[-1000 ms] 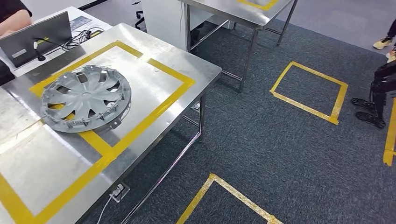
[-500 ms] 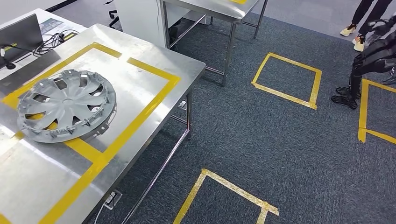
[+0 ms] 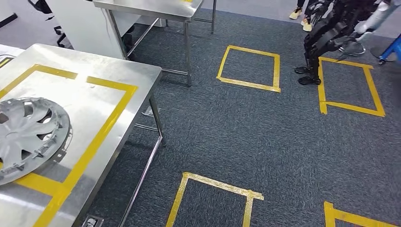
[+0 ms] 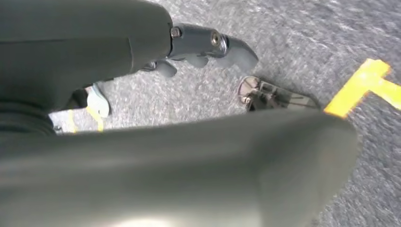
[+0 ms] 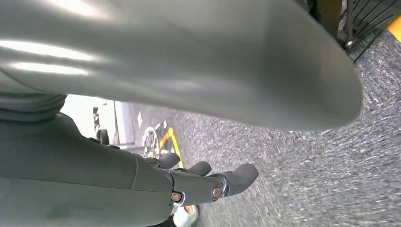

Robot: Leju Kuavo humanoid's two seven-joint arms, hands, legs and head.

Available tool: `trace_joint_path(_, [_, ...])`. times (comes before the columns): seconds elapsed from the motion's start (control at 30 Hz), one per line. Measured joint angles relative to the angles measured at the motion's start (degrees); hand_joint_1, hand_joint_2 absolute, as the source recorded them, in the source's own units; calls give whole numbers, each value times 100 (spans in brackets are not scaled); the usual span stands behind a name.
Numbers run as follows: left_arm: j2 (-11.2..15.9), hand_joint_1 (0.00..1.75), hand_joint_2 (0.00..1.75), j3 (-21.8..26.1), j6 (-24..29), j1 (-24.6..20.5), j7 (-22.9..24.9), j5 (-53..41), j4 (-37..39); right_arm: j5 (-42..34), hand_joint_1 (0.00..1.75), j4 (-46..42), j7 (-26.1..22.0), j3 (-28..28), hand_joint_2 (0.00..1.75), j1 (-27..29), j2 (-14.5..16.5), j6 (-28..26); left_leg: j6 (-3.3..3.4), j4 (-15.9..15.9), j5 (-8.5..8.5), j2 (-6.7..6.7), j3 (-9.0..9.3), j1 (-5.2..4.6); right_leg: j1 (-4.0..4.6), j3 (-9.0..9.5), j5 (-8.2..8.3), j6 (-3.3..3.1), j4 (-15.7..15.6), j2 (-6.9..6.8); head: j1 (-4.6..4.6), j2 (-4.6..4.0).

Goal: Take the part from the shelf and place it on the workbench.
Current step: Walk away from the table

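Nothing on the bench has been shifted; the whole head view has swung to the right, so the camera has turned and not the things. The part [image 3: 28, 139], a grey wheel cover, is seen lying flat on the steel workbench [image 3: 118, 75], across the yellow tape [image 3: 90, 149] marked on its top, and is now cut by the picture's left edge where earlier it sat further in. The laptop and cables once seen beyond it have passed out of frame.

No part is held. The left hand [image 4: 208, 45] hangs over the carpet [image 3: 246, 137] with fingers loosely extended and nothing between them. The right hand [image 5: 208, 182] is likewise extended and free, though blur makes the finger spread hard to judge.

The step in hand is judged to be a turn away from the bench. It is best done with both arms kept low and close, and the table leg [image 3: 158, 120] given room. Another dark robot [image 3: 326, 33] is seen standing by the taped floor squares [image 3: 250, 66].
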Motion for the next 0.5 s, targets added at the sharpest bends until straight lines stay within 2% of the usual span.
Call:
trace_joint_path(0.03, [-1, 0, 0, 0, -2, -9, 2, 0, 0, -1, 0, 0, -1, 2, 0, -1, -3, 1, 5, -229, 62, -82, 103, 8, 0, -28, -15, 40, 42, 58, -15, 0])
trace_joint_path(0.07, [-3, 0, 0, 0, -5, -19, 6, 0, 0, -1, 0, 0, -3, 3, 0, 1, -5, 1, 16, -318, 49, -129, 152, 4, -4, -65, -22, 78, 68, 103, -17, 0])
trace_joint_path(0.13, [-9, 0, 0, -1, -12, -35, 20, 0, -2, -1, 0, 1, -8, 5, 0, 10, -13, 1, 69, -323, 56, -40, 180, -9, -24, -149, -15, 143, 77, 184, 0, 0])
trace_joint_path(0.17, [-9, 0, 0, -1, -11, -37, 26, 0, -2, -1, 0, 2, -10, 6, 0, 19, -15, 2, 101, -329, 65, 11, 200, -9, -28, -191, -38, 168, 117, 136, 16, 0])
trace_joint_path(0.23, [-9, 0, 0, -2, 1, -36, 32, 0, 0, -2, 0, 8, -14, 8, 0, 27, -22, 3, 167, -345, 83, 121, 206, -6, -25, -370, -240, 207, 468, -135, 81, 0])
trace_joint_path(0.27, [-7, 0, 0, -2, 13, -33, 32, 0, 2, -3, 0, 10, -16, 9, 0, 25, -22, 3, 188, -346, 82, 177, 201, -22, -24, -534, -416, 219, 810, -302, 122, 0])
trace_joint_path(0.3, [-7, 0, 0, -2, 26, -29, 31, -1, 2, -5, 0, 11, -17, 10, 0, 22, -25, 3, 205, -345, 79, 238, 193, -38, -28, -733, -598, 230, 1206, -398, 160, 0])
trace_joint_path(0.33, [-7, 0, 0, -2, 40, -26, 31, -2, 2, -6, 0, 12, -17, 10, 0, 20, -26, 3, 216, -345, 73, 304, 188, -51, -33, -906, -724, 233, 1547, -434, 184, 0])
trace_joint_path(0.37, [-7, 0, 0, -2, 54, -23, 31, -4, 2, -7, 0, 13, -18, 10, 0, 20, -26, 3, 222, -344, 66, 369, 187, -62, -35, -1002, -752, 228, 1731, -450, 200, 0])
trace_joint_path(0.4, [-7, 0, 0, -2, 68, -24, 31, -7, 2, -8, 0, 13, -20, 11, 0, 23, -26, 3, 225, -344, 60, 427, 190, -70, -33, -989, -676, 215, 1697, -460, 215, 0])
trace_joint_path(0.43, [-7, 0, 0, -2, 79, -28, 30, -9, 2, -9, 0, 13, -23, 11, 0, 27, -26, 3, 225, -344, 52, 478, 198, -76, -26, -861, -513, 188, 1436, -483, 230, 0])
trace_joint_path(0.5, [-10, 0, 0, -2, 96, -36, 28, -12, 2, -9, 0, 13, -31, 13, 0, 25, -30, 3, 204, -340, 29, 562, 218, -95, 19, -460, -185, 107, 643, -654, 261, 0])
